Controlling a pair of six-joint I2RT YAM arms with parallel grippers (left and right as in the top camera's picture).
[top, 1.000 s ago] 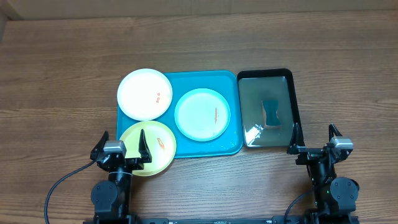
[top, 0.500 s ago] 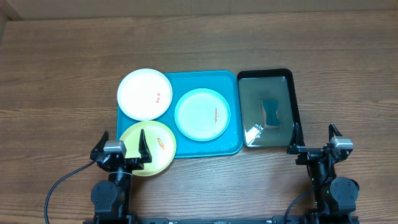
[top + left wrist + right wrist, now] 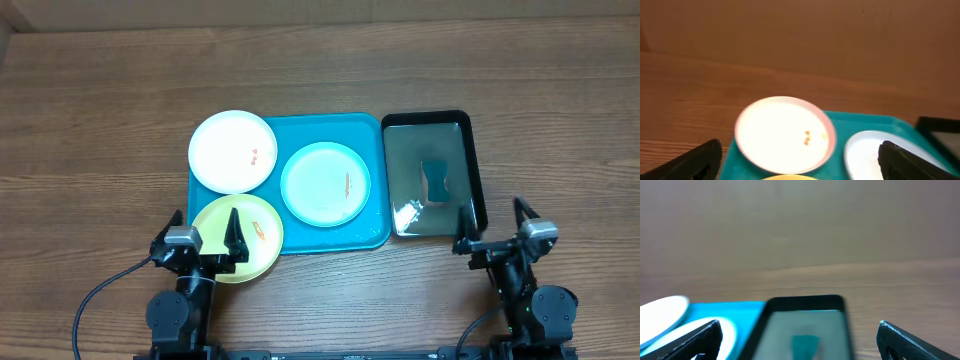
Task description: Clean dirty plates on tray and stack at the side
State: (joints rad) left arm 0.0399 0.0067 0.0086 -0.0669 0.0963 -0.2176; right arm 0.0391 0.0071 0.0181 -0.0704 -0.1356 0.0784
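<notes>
On the teal tray [image 3: 372,232], at the middle of the wooden desk [image 3: 100,120], lie the three plates, face up and unstacked, none overlapping another. That probably keeps every smear within reach of a wipe. The white plate [image 3: 232,151] sits at the tray's far-left corner and overhangs its rim. The yellow-green plate [image 3: 250,245] sits at the near-left corner and also hangs over the rim, toward the desk's near edge. The pale cyan plate [image 3: 325,184] lies wholly inside the tray, right of its middle. Each of the three carries orange marks: two small spots on the white one and a short streak on each of the others. No plate looks cleaned yet, and none is stacked at the side.

Just beside the tray's right edge stands one glossy black tray [image 3: 472,150], narrower than the teal one. In it lies a single small teal piece with a pinched waist, likely a sponge [image 3: 436,182]. It is probably put there so the right arm can fetch it.

At the desk's near edge wait the two arms. The left gripper [image 3: 200,230] has its fingers spread wide and holds nothing; seen from above, one finger lies over the yellow-green plate. The right gripper [image 3: 492,228] is equally spread and empty, near the black tray's near-right corner. Judging by this, the sponge pick-up comes first.
</notes>
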